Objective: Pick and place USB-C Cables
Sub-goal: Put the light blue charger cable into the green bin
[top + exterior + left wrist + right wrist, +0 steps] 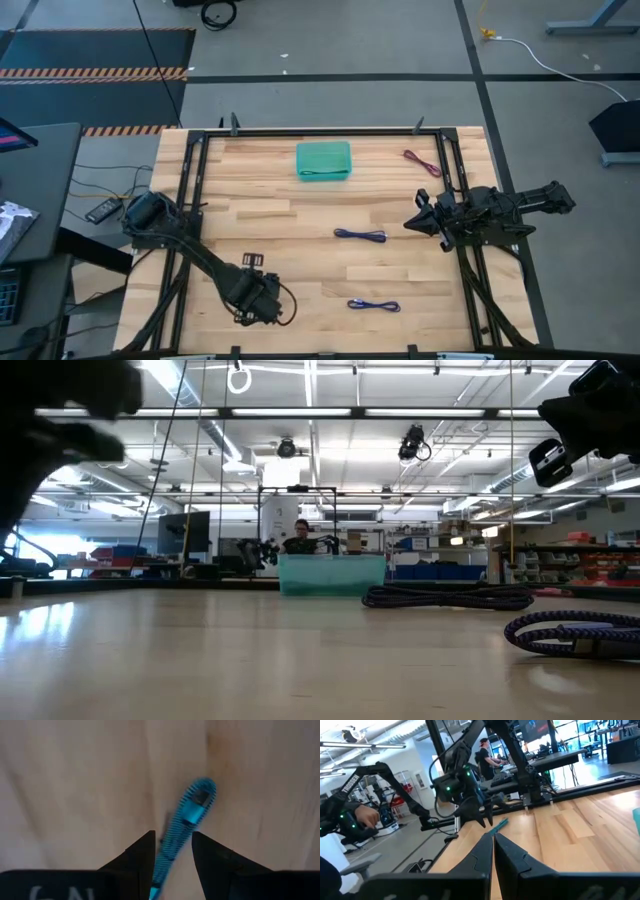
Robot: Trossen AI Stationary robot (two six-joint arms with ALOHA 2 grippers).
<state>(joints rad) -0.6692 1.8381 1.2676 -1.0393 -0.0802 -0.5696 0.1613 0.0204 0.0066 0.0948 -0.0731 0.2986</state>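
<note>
My left gripper (258, 300) is near the table's near left edge, part open above a teal USB-C cable (192, 810). The right wrist view also shows this cable (499, 824), lying on the table below the left gripper (479, 818). My right gripper (418, 222) hovers shut and empty at the right side. Two dark blue-purple cables lie flat on the table, one mid-table (360, 235) and one nearer (373, 305). A maroon cable (422, 162) lies at the far right. The teal tray (323, 160) stands at the far middle. The green cable is not in view. My left gripper has the teal cable below its two fingers (142, 857), which point down at the table. The folded end with the plug (199, 799) lies on the table beyond the fingertips. The rest of the cable (162, 865) shows through the gap between the fingers. The cable is not clear of the wood.
A small dark clip-like object (252, 260) lies beside my left arm. Black frame rails (190, 190) run along the table's left, right and far sides. Bare wood lies between the tray and the cables. A person (300, 536) sits behind the table.
</note>
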